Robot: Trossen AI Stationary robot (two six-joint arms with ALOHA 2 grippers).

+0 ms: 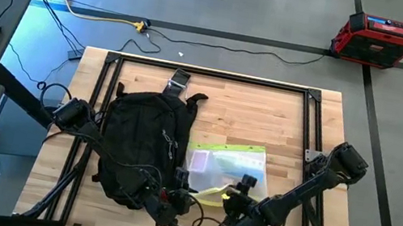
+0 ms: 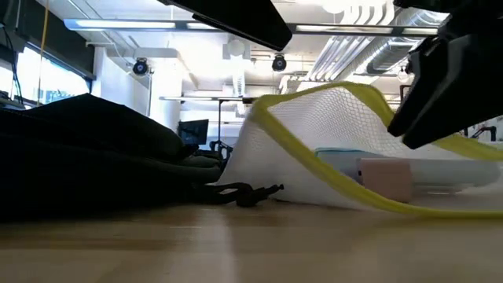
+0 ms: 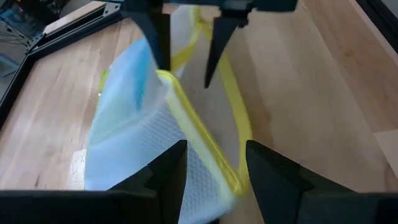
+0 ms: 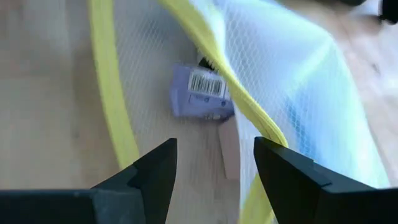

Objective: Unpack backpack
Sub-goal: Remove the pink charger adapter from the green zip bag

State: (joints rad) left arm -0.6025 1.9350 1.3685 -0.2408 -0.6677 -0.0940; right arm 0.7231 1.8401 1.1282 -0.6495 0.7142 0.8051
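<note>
The black backpack [image 1: 138, 148] lies flat on the table's left half and shows as a dark mound in the low view [image 2: 86, 149]. Beside it, to the right, is a translucent mesh pouch with neon-yellow trim [image 1: 227, 165], holding a purple barcoded item [image 4: 199, 96]. One trimmed edge [image 2: 314, 98] stands raised off the table. My left gripper [image 3: 214, 171] is open at the pouch's near-left corner, and the trim runs between its fingers. My right gripper [image 4: 211, 171] is open over the pouch's near edge, facing the left one. My left gripper has the pouch's yellow-trimmed corner [image 3: 227, 177] between its open fingers, coming tilted down from the left; I cannot tell whether they touch it. My right gripper has the raised yellow trim [image 4: 252, 121] running against the inner side of one finger [image 4: 283, 171]. The fingers stay apart, and I cannot tell whether that finger is under the edge.
A black metal frame [image 1: 108, 81] borders the table. The backpack's zipper pull cord [image 2: 247, 192] trails on the wood near the pouch. Bare wood shows on the table's far right [image 1: 267, 116]. Beyond the table are a red case [image 1: 376, 40] and cables on the floor.
</note>
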